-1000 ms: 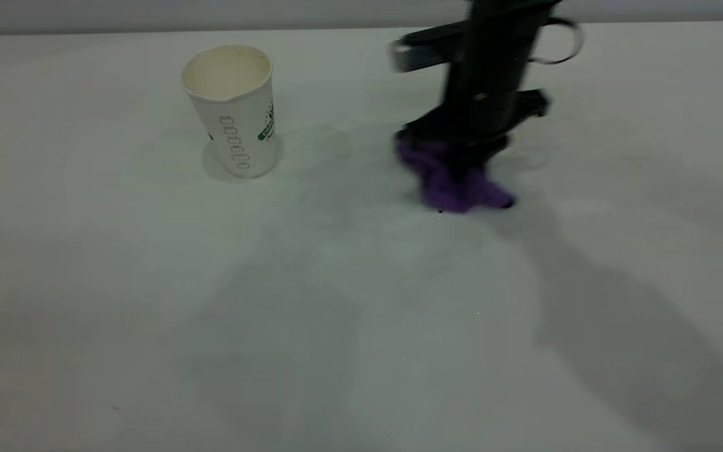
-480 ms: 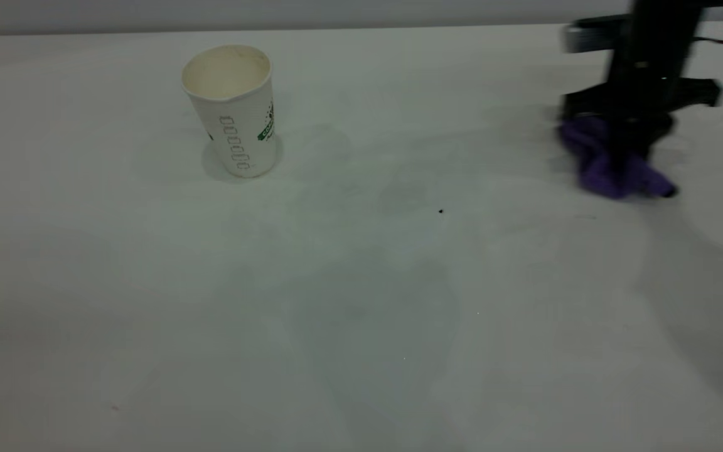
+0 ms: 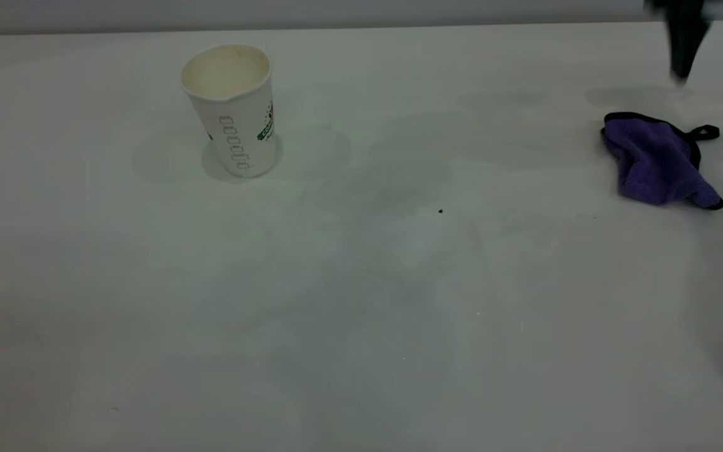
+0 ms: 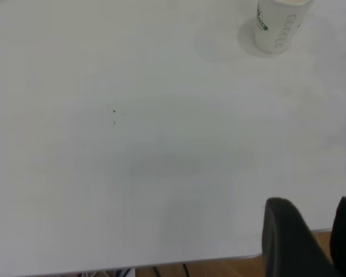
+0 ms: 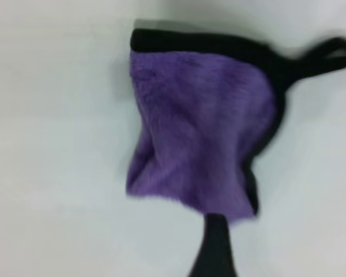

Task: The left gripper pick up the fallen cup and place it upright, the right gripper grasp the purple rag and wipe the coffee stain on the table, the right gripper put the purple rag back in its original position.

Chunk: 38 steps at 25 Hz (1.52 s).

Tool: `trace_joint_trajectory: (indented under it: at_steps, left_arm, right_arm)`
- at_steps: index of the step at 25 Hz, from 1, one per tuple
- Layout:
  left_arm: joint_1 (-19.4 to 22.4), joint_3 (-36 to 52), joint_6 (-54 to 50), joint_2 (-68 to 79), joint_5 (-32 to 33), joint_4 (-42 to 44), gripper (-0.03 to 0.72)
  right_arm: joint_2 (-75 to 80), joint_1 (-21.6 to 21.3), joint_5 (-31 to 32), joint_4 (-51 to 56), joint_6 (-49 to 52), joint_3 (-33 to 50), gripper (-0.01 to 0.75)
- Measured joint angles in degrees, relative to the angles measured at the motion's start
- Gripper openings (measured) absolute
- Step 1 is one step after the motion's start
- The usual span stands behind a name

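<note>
The cup (image 3: 230, 110) stands upright at the back left of the table (image 3: 361, 314); it also shows in the left wrist view (image 4: 277, 26). The purple rag (image 3: 659, 160) lies crumpled on the table at the far right, loop toward the right. My right gripper (image 3: 713, 70) hangs open and empty just above and behind it. In the right wrist view the rag (image 5: 202, 127) lies under one dark finger (image 5: 214, 248). My left gripper (image 4: 314, 231) is open and empty over the table's edge, far from the cup, and out of the exterior view. No coffee stain shows.
A tiny black speck (image 3: 440, 211) lies near the table's middle among faint smudges. The table's edge (image 4: 161, 262) runs close by the left gripper, with a wooden floor beyond it.
My right gripper carried the rag from the table's middle to the far right, let go of it and rose. The rag now lies free on the table. The cup has not moved.
</note>
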Motion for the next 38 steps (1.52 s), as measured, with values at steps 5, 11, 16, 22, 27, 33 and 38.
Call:
trace_joint_trajectory:
  at_steps: [5,11,16,22,27,33,38]
  left_arm:
    - [0.0,0.0,0.0,0.0,0.0,0.0,0.254]
    - [0.0,0.0,0.0,0.0,0.0,0.0,0.254]
    - [0.0,0.0,0.0,0.0,0.0,0.0,0.254]
    - [0.0,0.0,0.0,0.0,0.0,0.0,0.254]
    - [0.0,0.0,-0.1,0.0,0.0,0.0,0.254]
    - [0.0,0.0,-0.1,0.0,0.0,0.0,0.254]
    - [0.0,0.0,-0.1,0.0,0.0,0.0,0.254]
  right_arm:
    - [-11.3,0.0,3.8,-0.8,-0.1,0.3,0.725]
    - [-28.5,0.7,4.3,2.6,-0.1,7.3,0.725]
    - [-48.8,3.0,5.0,3.7,-0.4,23.6,0.723]
    - [-75.8,4.0,5.9,4.9,1.0,44.0,0.711]
    - [-95.2,4.0,6.0,5.0,0.4,57.2,0.705]
    - [-112.4,4.0,4.3,6.7,-2.2,70.9,0.692]
    - [-116.5,4.0,2.2,6.7,-4.1,76.9,0.682]
